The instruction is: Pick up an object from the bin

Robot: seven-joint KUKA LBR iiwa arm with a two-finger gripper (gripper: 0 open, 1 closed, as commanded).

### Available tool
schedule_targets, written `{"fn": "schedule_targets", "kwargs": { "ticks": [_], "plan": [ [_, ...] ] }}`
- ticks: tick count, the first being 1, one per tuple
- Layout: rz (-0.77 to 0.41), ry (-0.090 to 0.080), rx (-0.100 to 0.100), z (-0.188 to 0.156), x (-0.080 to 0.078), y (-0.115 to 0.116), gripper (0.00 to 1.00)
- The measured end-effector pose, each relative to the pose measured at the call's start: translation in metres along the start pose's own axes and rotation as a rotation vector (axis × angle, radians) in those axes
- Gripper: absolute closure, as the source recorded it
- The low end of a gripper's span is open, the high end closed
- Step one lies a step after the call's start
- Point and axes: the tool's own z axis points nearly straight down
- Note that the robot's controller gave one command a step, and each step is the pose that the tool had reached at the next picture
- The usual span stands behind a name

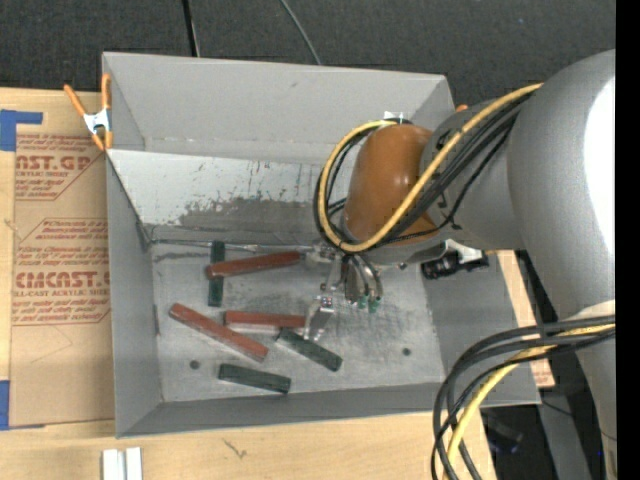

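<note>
The pincer is low down inside the grey bin, a bit toward 3 o'clock from the middle. I cannot tell if it is wide or narrow, because the orange cover hides too much. I see nothing inside it, so I think this is the reaching step and not the lifting step

Just beside the pincer, at 9 o'clock, is the end of a short red-brown bar. At 7 o'clock from it lies a tilted dark green bar. A second red-brown bar lies at 10 o'clock. The rest are farther off to the left: a long red-brown bar, a low green bar and a small green bar

Next, I think, the pincer has to pick one near bar, sit across its thin side, close on it and go up. The bars lie flat, so it has to go right down
</note>
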Motion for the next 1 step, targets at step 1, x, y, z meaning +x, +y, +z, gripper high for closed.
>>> {"fn": "schedule_targets", "kwargs": {
  "ticks": [1],
  "plan": [
    [-0.209,0.001,0.003,0.0186,0.0288,0.0146,1.00]
  ]
}}
